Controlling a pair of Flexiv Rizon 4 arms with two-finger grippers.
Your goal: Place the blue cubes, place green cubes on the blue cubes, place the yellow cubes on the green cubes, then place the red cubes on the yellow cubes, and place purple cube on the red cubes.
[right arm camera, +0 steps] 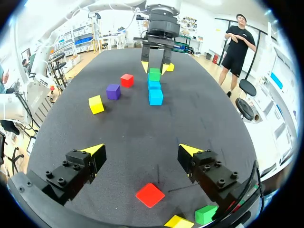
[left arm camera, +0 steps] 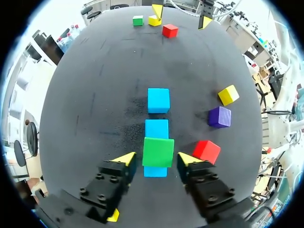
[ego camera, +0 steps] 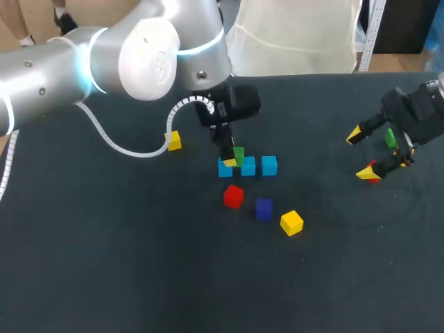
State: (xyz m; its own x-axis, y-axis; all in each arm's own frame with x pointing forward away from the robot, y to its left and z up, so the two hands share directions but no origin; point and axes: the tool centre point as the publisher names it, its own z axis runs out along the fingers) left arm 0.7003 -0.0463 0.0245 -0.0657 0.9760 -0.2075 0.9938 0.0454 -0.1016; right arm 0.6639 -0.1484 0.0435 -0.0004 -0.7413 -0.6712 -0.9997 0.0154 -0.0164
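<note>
Two silver arms reach over a table [ego camera: 104,277] whose top is dark, matte and faintly speckled.

Head view: near the table's middle, three sky-blue cubes [ego camera: 269,164] lie in a row, flat-faced and sharp-edged. The left gripper [ego camera: 229,156] hangs over the row's left end, where a green cube [ego camera: 238,154] sits on the blue ones. Toward the near edge lie a red cube [ego camera: 234,196], a purple cube [ego camera: 263,208] and a yellow cube [ego camera: 292,223], each apart from the others. A second yellow cube [ego camera: 173,141] lies between the row and the left edge. Near the right edge the right gripper [ego camera: 371,154] hangs with its fingers spread wide, and a second green cube [ego camera: 390,138] shows between them.

Left wrist view: the green cube [left arm camera: 158,151] rests on the nearest end of the blue row. The left gripper [left arm camera: 156,159] is parted around it, with a slim gap at each yellow tip, so it grips nothing. The red cube [left arm camera: 206,151] lies just beside one finger.

Right wrist view: the right gripper [right arm camera: 141,152] is wide apart and holds nothing. Beneath it lies a second red cube [right arm camera: 150,194]. Nearer the wrist sit a third yellow cube [right arm camera: 179,222] and the second green cube [right arm camera: 205,214], close together.
</note>
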